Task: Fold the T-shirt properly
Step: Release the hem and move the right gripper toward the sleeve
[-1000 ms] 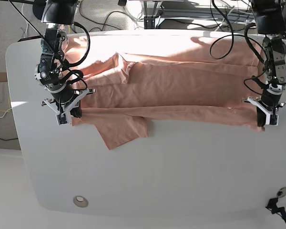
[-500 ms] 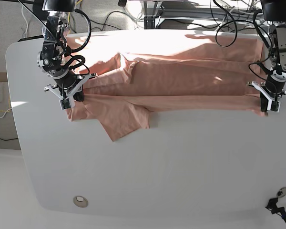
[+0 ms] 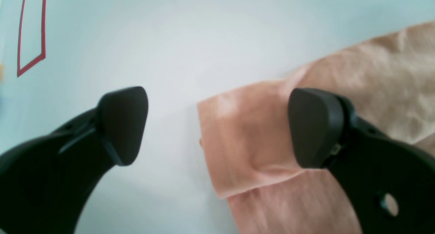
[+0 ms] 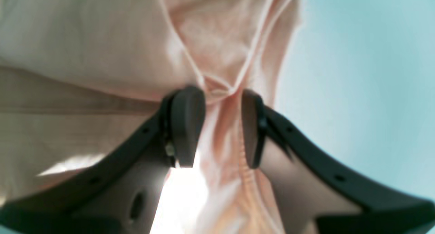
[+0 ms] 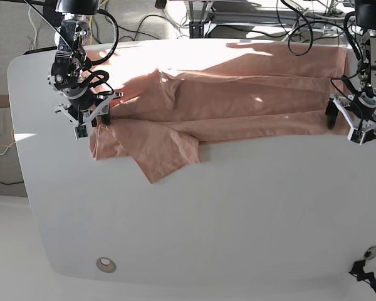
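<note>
Both my pincers have swung back toward the far side of the table [image 5: 207, 213] since a second ago, dragging the folded edge with them. My left gripper [image 3: 217, 125] now spreads wide over a corner of the T-shirt [image 5: 238, 94], gripping nothing, where it was clamped before. My right gripper [image 4: 217, 125] stands partly parted with a bunched seam running between its pads; whether it pinches the cloth, I cannot tell. Salmon fabric lies folded lengthwise across the table's far half, one sleeve flopping toward the near side.
</note>
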Controlling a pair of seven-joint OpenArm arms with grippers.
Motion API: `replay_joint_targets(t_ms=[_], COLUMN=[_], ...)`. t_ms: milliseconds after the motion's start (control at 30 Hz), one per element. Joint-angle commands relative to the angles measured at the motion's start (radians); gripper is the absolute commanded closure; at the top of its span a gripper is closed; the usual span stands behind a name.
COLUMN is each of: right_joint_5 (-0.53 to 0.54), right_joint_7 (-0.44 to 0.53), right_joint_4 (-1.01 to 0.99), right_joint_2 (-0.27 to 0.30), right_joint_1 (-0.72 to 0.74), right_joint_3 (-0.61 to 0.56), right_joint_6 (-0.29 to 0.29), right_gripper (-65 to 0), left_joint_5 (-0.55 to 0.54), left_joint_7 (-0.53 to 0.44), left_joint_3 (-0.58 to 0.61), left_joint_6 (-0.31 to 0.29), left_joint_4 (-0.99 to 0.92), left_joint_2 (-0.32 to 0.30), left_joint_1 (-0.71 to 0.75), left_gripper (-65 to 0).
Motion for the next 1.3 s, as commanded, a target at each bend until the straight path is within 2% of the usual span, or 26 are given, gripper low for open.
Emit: replay_joint_targets(t_ms=[0,233,467,567,700,867,967,1067,1167,1267], right_joint_5=[0.01,0.018,0.018,0.018,0.018,0.018,0.015,0.012,0.016,0.016], right_joint_7=[0.029,0.029,0.035,0.058,0.104,0.123,0.116,0.115,0.115,0.116], right_joint_4=[0.053,0.008,-0.239,-0.34,-0.487,-0.548,-0.548,-0.548,-0.547,-0.547], right_joint_2=[0.016,-0.001,-0.015,-0.05,-0.071,-0.11,-0.146,-0.176,-0.179,-0.18], right_joint_1=[0.023,0.184,0.371,0.431,0.493,0.505,0.499,0.482,0.476,0.466], right_joint_3=[0.014,0.007,-0.067,-0.082,-0.082,-0.085,-0.085,-0.099,-0.171,-0.193], right_joint_6=[-0.003,-0.003,-0.003,-0.003,-0.001,0.0,0.058,0.078,0.077,0.077], right_gripper=[-22.5,-24.5,-24.5,-24.5,-24.5,-24.5,-24.4,-24.1,-24.0,-23.6], left_joint_5=[0.0,-0.006,-0.008,-0.008,-0.008,-0.008,-0.008,-0.008,-0.008,-0.008], left_joint_7=[-0.017,-0.019,-0.019,-0.019,-0.019,-0.019,-0.019,-0.019,-0.019,-0.019], left_joint_3=[-0.011,-0.042,-0.042,-0.042,-0.041,-0.044,-0.044,-0.044,-0.042,-0.042], left_joint_6=[0.012,0.012,0.01,0.01,0.01,0.01,0.01,0.01,0.01,0.01], left_joint_4=[0.019,0.019,0.013,0.013,0.013,0.013,0.013,0.013,0.011,0.011], left_joint_2=[-0.034,-0.028,0.012,0.036,0.038,0.038,0.038,0.038,0.038,0.038], left_joint_1=[-0.015,-0.046,-0.046,-0.044,-0.041,-0.039,-0.039,-0.039,-0.039,-0.041], left_gripper=[-63.4,-63.4,-63.4,-63.4,-63.4,-63.4,-63.4,-63.4,-63.4,-63.4])
